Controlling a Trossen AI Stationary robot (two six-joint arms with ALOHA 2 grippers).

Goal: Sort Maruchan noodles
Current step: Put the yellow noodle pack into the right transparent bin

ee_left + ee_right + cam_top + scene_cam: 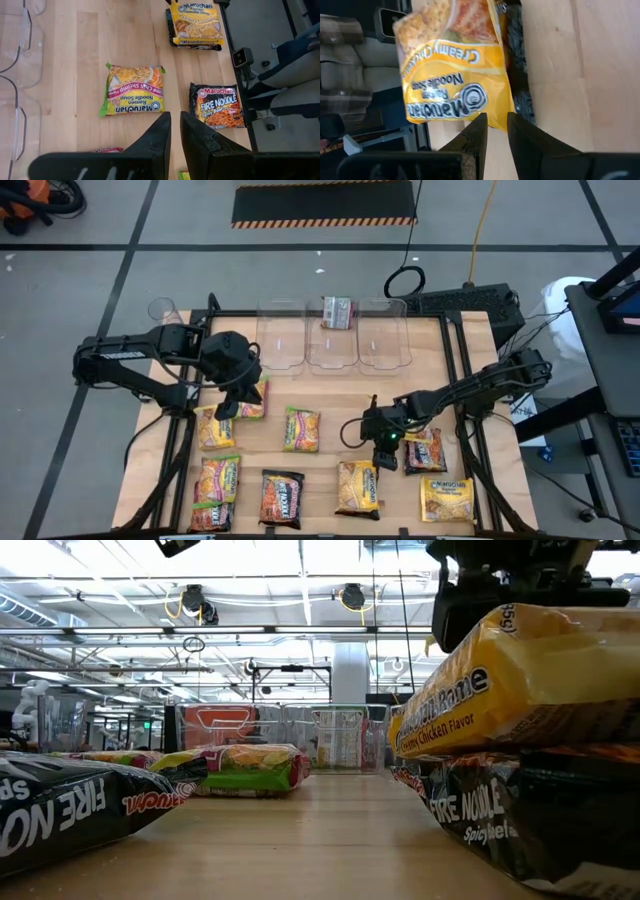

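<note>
Wooden tabletop carries the Maruchan noodles (301, 429) scattered across its near half, with one packet already in the middle clear bin (334, 348) at the far edge. Sorting looks barely begun. The right gripper (384, 451) hovers over a yellow creamy chicken packet (451, 70), jaws narrowly apart, holding nothing; it must descend and pinch. The left gripper (228, 408) hangs likewise, fingers nearly together, empty.

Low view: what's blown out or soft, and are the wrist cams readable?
Low view: ceiling lights glare white, the near Fire Noodle packet is soft. Left wrist view: sharp, Lime Chili Shrimp packet label legible, own fingers blurred. Right wrist view: Creamy Chicken packet readable, slightly soft; plastic shows mild sheen.
</note>
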